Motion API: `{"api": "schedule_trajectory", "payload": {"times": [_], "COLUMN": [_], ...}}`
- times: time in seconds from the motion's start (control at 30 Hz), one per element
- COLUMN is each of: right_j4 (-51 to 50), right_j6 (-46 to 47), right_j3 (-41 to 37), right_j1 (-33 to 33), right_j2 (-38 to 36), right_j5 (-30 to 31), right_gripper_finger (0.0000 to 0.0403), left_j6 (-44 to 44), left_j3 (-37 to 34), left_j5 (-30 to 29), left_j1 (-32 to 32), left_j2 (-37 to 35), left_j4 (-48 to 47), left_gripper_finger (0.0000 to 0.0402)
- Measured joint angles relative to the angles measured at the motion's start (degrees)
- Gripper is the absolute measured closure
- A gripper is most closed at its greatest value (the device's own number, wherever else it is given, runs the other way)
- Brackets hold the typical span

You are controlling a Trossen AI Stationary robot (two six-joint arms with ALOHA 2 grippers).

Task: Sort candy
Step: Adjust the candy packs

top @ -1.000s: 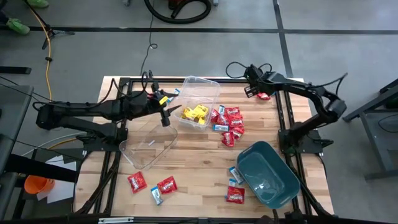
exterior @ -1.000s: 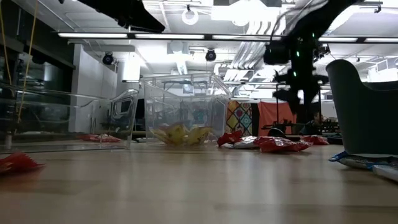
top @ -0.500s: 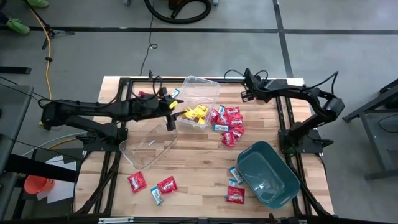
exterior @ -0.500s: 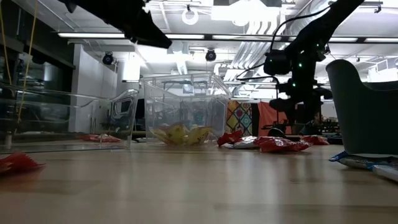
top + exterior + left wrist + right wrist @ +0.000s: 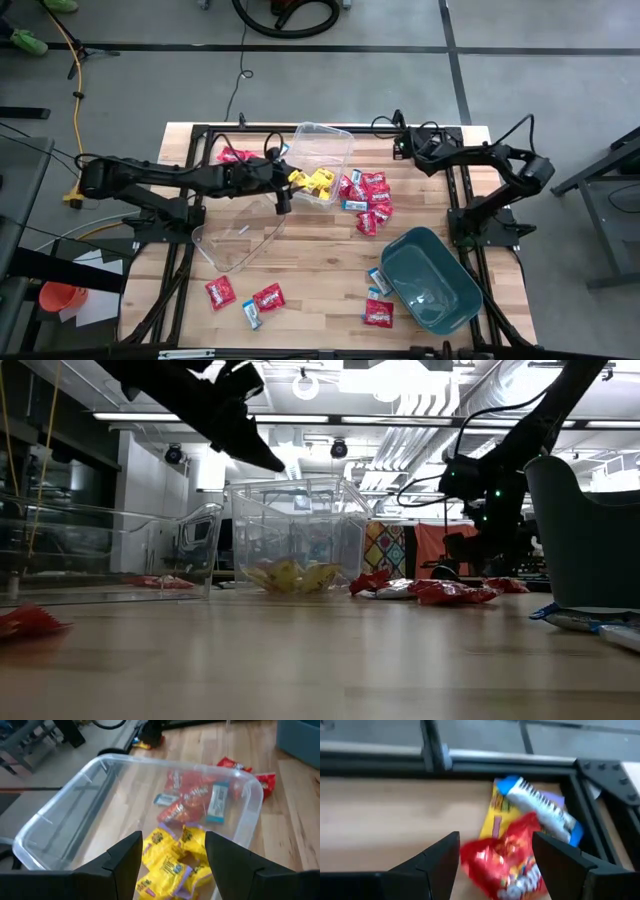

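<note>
Nearest the table's front edge, glossy red and blue-and-white candy packets (image 5: pixel 268 298) are lying flat on the pale wooden slats (image 5: pixel 320 260) beside a rounded teal bin (image 5: pixel 432 280). Mid-table, the left gripper (image 5: pixel 283 198) is hovering partly open and empty over a clear plastic tub (image 5: pixel 150 815) holding crinkly yellow packets (image 5: pixel 170 862). Farthest back, the right gripper (image 5: pixel 495 865) is spreading empty above a red packet (image 5: pixel 507 860).

Left arm stretched rightward across table's far half, left gripper (image 5: pixel 283 201) open, empty. Right arm bent back leftward along far edge, right gripper (image 5: pixel 402 146) open, empty.
</note>
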Motion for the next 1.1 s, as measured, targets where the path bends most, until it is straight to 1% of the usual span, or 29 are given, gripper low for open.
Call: {"api": "schedule_trajectory", "payload": {"times": [0.1, 0.3, 0.57, 0.7, 0.87, 1.0, 1.1], "right_j4": [0.78, 1.33, 1.06, 0.87, 0.88, 2.01, 6.83], "right_j6": [1.03, 2.68, 4.27, 4.29, 4.24, 2.97, -0.21], "right_j3": [-0.02, -0.27, -0.41, -0.41, -0.41, -0.41, -0.39], "right_j1": [-0.87, -2.02, -2.44, -1.95, -0.28, 1.23, 2.91], "right_j2": [0.00, 0.00, 0.61, 2.70, 4.64, 4.76, 4.74], "right_j5": [2.66, 4.68, 4.48, 2.16, -0.76, -7.38, -11.89], "right_gripper_finger": [0.0158, 0.0159, 0.0188, 0.0201, 0.0203, 0.0204, 0.0204], "left_j6": [0.59, 1.63, 0.84, 0.69, 0.58, 0.58, 0.58], "left_j3": [0.00, 0.00, 0.00, 0.00, 0.00, 0.00, 0.00], "left_j5": [-0.12, -0.52, -0.59, -0.57, -0.57, -0.57, -0.57], "left_j1": [0.02, 0.33, 1.55, 1.53, 1.53, 1.53, 1.53], "left_j2": [-0.42, -0.42, -0.42, -0.42, -0.42, -0.42, -0.42], "left_j4": [0.64, 1.47, 1.42, 1.42, 1.33, 1.32, 1.31], "left_gripper_finger": [0.0197, 0.0197, 0.0197, 0.0197, 0.0197, 0.0197, 0.0197]}}
